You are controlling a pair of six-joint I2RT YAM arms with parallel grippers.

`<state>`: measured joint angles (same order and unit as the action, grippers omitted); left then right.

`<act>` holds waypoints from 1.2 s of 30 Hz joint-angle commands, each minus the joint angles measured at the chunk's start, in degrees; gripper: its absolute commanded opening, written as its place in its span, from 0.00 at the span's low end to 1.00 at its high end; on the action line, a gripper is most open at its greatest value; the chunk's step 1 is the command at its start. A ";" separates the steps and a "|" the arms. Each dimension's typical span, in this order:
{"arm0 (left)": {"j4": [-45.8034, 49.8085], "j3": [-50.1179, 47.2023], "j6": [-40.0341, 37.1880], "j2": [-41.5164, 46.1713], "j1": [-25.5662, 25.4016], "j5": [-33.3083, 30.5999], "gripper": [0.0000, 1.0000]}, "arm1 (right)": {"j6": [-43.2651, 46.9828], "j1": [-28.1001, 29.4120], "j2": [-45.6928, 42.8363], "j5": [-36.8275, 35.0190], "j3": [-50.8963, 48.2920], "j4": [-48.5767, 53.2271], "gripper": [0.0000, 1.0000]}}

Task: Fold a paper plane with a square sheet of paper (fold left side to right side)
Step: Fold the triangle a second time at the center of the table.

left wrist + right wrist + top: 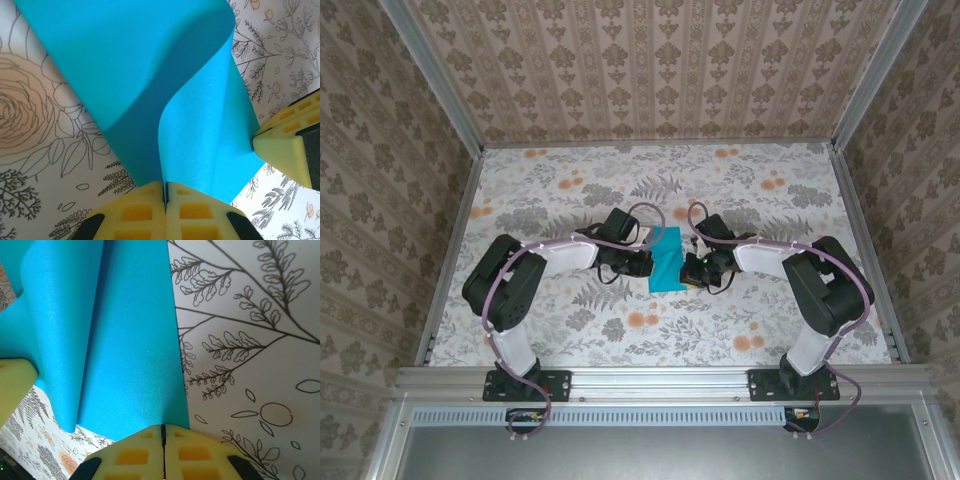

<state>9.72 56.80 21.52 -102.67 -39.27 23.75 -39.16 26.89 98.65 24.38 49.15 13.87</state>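
Step in hand, by my read: the first fold, left side over to right side, mid-lift and not creased yet.

The square sheet of paper [667, 258] sits about mid-table [570, 200], well apart from every edge, between the two claws.

The left gripper [164, 186] is closed tight, yellow fingers meeting, with the sheet's edge pinched in the seam. From there the paper rises and bows into a soft curl, part of it off the table and part lying flat.

The right gripper [163, 429] is also closed, fingers together, tips right at the sheet's opposite edge. The paper runs down to the seam, but I cannot tell if it pinches that edge or just pins it. On this side the sheet lies flat.

No paper plane shape yet, just a bent square, so the task looks early.

The next move calls for:
- The left claw carries its edge over the top toward the right edge.
- The edges and corners line up before anything is pressed.
- The right side stays anchored so the sheet doesn't slide.
- Then lower and flatten along the curl to set the crease.

Risk: thin paper, so a skewed carry gives a crooked fold.
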 commanded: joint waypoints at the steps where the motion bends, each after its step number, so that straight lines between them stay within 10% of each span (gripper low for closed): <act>1: 0.74 1.82 -1.81 -0.99 0.46 -0.46 0.05 | 0.87 0.70 2.60 -1.79 -0.46 4.88 0.07; 36: 0.57 3.24 -2.97 -2.37 0.51 -1.76 0.05 | 1.36 0.88 3.37 -1.80 -0.16 5.85 0.07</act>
<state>9.89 58.59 20.23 -105.41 -39.27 22.68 -38.74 26.92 99.00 24.38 49.63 14.50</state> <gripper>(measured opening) 0.052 0.076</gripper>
